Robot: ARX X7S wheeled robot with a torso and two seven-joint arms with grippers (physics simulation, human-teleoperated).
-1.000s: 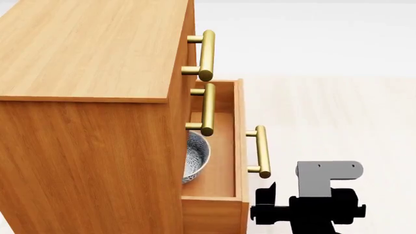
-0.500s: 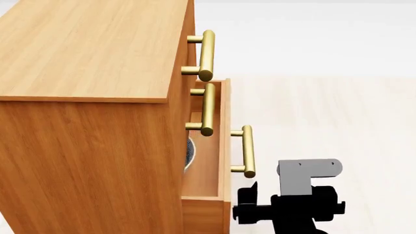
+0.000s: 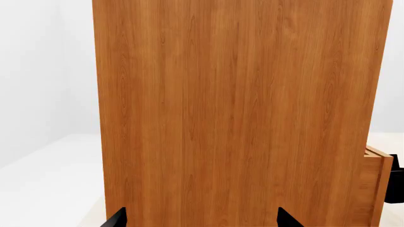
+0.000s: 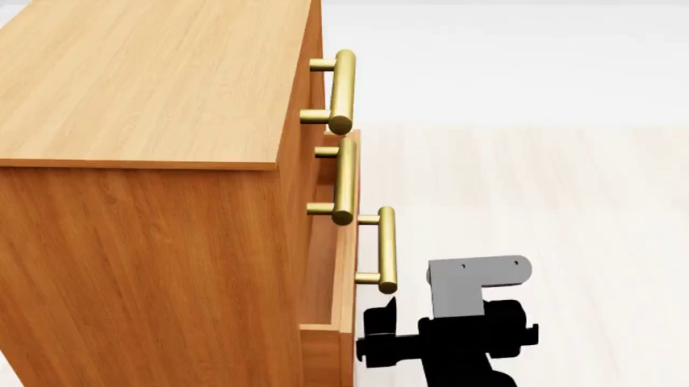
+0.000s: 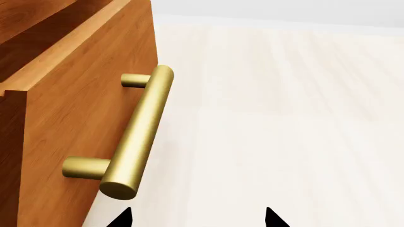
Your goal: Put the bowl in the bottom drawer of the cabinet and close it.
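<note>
I am facing the cabinet from above and to its side, and its bottom drawer is standing only a little way out from the front, a narrow strip of its inside showing. The bowl is not showing in any view, so I cannot tell where it is lying. My right gripper is hovering low beside the drawer front, just below the end of its brass handle, apart from the handle as far as I can tell. In the right wrist view my two fingertips are spread wide and gripping nothing, with the handle just ahead of them and pale floor between them. My left gripper is pointing at the plain side panel of the cabinet, its two fingertips also spread wide and empty. The two upper handles are lying close against the closed upper drawers.
</note>
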